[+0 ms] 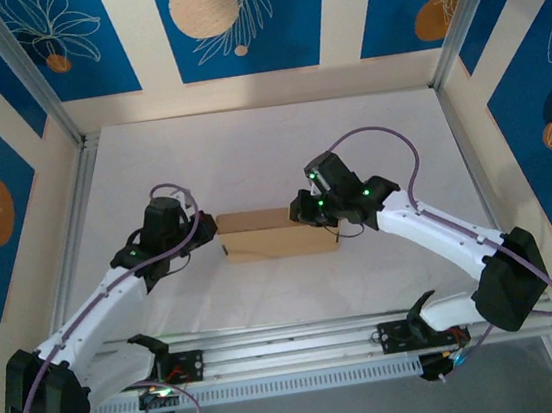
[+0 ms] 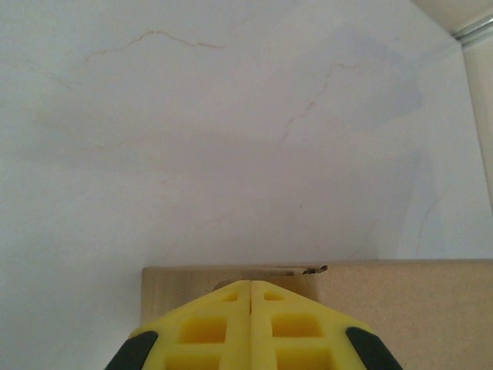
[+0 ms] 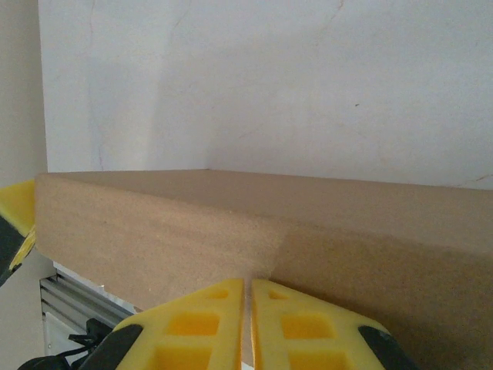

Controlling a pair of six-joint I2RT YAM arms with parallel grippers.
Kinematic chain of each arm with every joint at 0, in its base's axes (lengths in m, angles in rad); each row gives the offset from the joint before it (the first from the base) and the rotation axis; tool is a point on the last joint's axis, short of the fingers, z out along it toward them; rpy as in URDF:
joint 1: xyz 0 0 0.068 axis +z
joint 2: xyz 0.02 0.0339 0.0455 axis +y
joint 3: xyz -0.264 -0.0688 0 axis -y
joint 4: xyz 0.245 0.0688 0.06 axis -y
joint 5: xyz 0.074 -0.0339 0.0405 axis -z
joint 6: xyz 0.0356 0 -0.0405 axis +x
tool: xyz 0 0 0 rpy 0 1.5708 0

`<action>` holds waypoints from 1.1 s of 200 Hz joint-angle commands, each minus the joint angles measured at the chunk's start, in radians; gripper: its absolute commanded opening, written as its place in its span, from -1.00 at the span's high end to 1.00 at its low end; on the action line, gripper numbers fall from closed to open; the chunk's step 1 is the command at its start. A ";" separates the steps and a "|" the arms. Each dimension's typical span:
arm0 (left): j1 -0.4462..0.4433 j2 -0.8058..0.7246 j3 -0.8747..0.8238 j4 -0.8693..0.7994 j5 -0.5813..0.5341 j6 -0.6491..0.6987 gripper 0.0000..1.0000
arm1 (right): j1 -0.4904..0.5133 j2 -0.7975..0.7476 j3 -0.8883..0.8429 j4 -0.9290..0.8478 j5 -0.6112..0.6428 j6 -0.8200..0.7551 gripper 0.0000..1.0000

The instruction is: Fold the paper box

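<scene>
The paper box (image 1: 277,232) is a shallow closed brown cardboard mailer lying flat at the table's middle. My left gripper (image 1: 209,233) is at its left end. In the left wrist view its yellow fingers (image 2: 250,287) are pressed together, their tips resting on the box (image 2: 400,308) by a small notch in the cardboard. My right gripper (image 1: 320,217) is just right of the box's middle. It is shut with nothing between the fingers, and its tips (image 3: 248,284) are at a long side of the box (image 3: 231,231). The left gripper's yellow finger (image 3: 15,212) peeks past the far end.
The white table (image 1: 269,147) is ringed by an aluminium frame, with rails (image 1: 294,350) along the near edge and posts (image 1: 28,76) at the back corners. Patterned blue walls stand behind and beside it. Open tabletop lies beyond the box and to both sides.
</scene>
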 commanded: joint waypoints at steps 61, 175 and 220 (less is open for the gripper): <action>-0.034 -0.142 0.130 -0.309 -0.176 0.228 0.67 | 0.009 0.040 0.018 -0.146 0.004 -0.042 0.62; -0.037 -0.100 0.324 -0.443 -0.073 0.519 -0.18 | -0.062 -0.027 0.311 -0.339 0.042 -0.464 -0.25; -0.048 -0.139 0.313 -0.443 0.022 0.701 -0.28 | -0.072 -0.139 0.247 -0.333 0.218 -0.699 -0.25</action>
